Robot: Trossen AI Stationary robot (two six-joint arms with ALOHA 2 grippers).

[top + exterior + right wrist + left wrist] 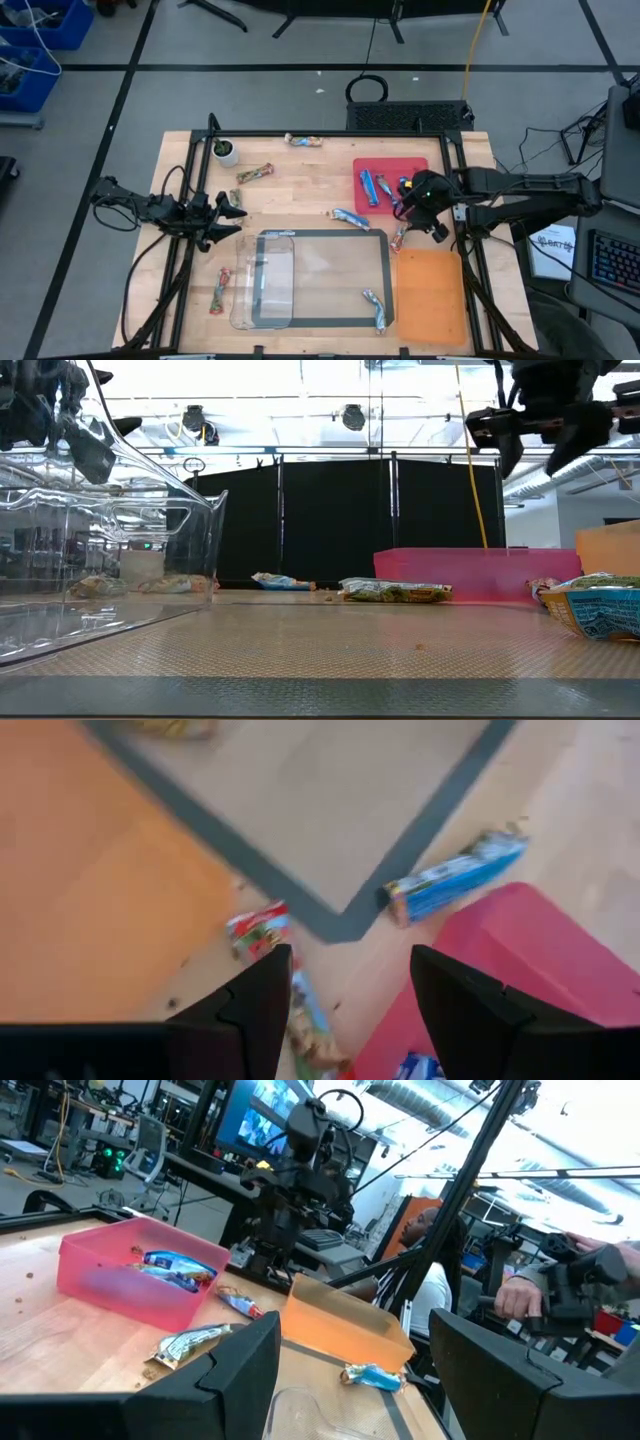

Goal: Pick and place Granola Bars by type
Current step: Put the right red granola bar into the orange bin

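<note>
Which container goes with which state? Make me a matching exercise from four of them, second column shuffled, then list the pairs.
Column one:
1. pink plastic bin
2. orange plastic bin
3. small white plant pot
4. clear plastic tub

Column two:
A. overlaps the left edge of the grey-framed mat
B. holds blue-wrapped bars
C. near the far left corner of the wooden table
D. holds nothing

Pairs: 1-B, 2-D, 3-C, 4-A

Right gripper [421,207] hangs open above the table with clear air under it. Directly below, 1 red bar [262,933] lies in the narrow strip between the red bin [388,166] and the orange bin [432,292]; both walls crowd that slot. The blue bar [455,875] lies beyond, beside the mat [322,236].
</note>
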